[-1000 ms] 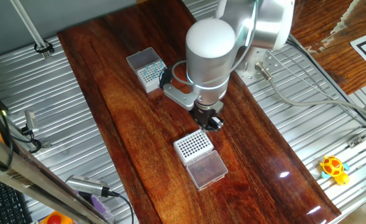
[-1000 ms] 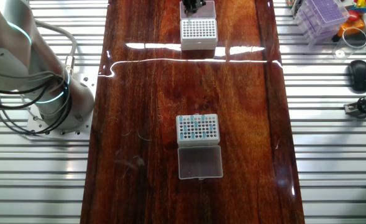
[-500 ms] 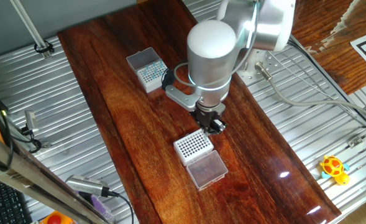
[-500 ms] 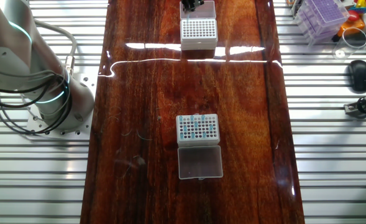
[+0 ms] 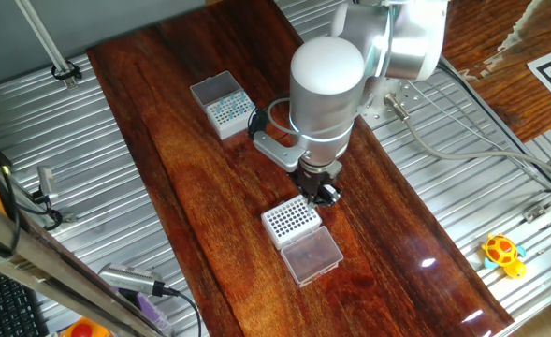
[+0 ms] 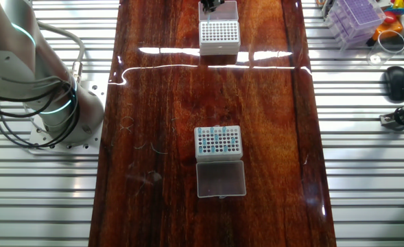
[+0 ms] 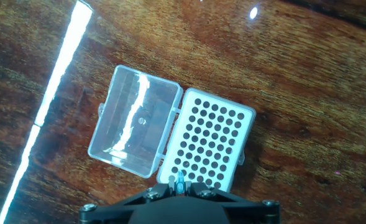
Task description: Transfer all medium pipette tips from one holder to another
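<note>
from one fixed view, the end effector [image 5: 318,188] hangs just above the far edge of the bold-holed rack [image 5: 291,220], whose clear lid [image 5: 311,255] lies open beside it on the worktop [image 5: 191,178]; the partly tip-filled rack [image 5: 226,109] sits well apart. across in the other fixed view, teal tips [image 6: 217,140] partly fill the fine-dotted rack [image 6: 218,143], its frosted lid [image 6: 220,179] flat alongside. at the hand view, the fingers press together on one teal tip [image 7: 181,181] over the rack's near edge.

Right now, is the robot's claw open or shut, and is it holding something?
Gripper: shut on a blue pipette tip, above the white rack with dark holes.
</note>
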`<action>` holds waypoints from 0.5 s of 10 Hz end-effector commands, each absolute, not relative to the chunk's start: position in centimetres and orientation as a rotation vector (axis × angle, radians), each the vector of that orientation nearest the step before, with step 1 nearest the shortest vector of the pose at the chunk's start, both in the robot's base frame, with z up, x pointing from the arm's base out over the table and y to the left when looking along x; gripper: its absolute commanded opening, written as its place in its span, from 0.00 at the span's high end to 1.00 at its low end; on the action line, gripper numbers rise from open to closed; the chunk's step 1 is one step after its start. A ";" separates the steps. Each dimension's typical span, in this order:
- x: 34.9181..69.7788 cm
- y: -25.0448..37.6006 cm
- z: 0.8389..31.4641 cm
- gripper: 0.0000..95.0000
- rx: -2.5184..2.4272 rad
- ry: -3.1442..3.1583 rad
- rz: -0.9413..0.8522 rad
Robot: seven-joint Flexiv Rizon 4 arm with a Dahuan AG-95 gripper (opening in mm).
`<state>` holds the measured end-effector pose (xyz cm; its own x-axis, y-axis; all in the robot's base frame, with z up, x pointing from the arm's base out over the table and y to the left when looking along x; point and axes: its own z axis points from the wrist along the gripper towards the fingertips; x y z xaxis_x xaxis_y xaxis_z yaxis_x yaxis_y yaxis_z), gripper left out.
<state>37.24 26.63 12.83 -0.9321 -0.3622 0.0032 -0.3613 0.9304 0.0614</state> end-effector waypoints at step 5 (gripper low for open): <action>37.3 26.5 12.6 1.00 0.579 -3.075 -0.088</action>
<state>37.28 26.58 12.69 -0.9313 -0.3643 0.0015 -0.3636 0.9297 0.0587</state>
